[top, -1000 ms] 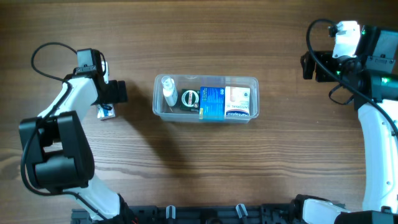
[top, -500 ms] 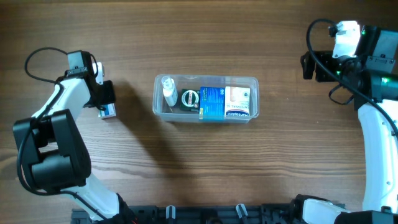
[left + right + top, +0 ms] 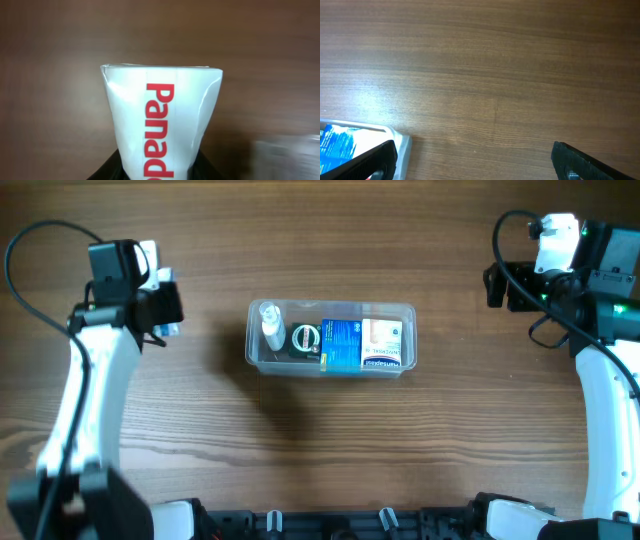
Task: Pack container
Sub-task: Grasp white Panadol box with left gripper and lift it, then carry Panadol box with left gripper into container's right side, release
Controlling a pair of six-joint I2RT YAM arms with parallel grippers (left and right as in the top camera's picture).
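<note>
The container point(image 3: 330, 308) is a clear rectangular tub at mid-table. It holds a small clear bottle point(image 3: 270, 328), a round black item point(image 3: 305, 337), a blue box point(image 3: 341, 345) and a white box point(image 3: 381, 345). My left gripper point(image 3: 168, 318) hovers left of it, shut on a small white box with red "Panad" lettering point(image 3: 161, 120). In the left wrist view the dark fingers press the box's lower sides at the left gripper point(image 3: 160, 172). Only a sliver of that box point(image 3: 172, 330) shows from overhead. My right gripper point(image 3: 494, 285) stands open and empty at the far right, right of the container's rim point(image 3: 400, 142).
Bare wooden tabletop point(image 3: 320, 440) surrounds the container. The right gripper point(image 3: 480, 165) looks down on bare wood, its two fingertips point(image 3: 375, 160) at the frame's lower corners. A blurred edge of the tub point(image 3: 290, 155) shows at the lower right of the left wrist view.
My left gripper has shut on the small white box and lifted it off the table. The right arm has not moved.
</note>
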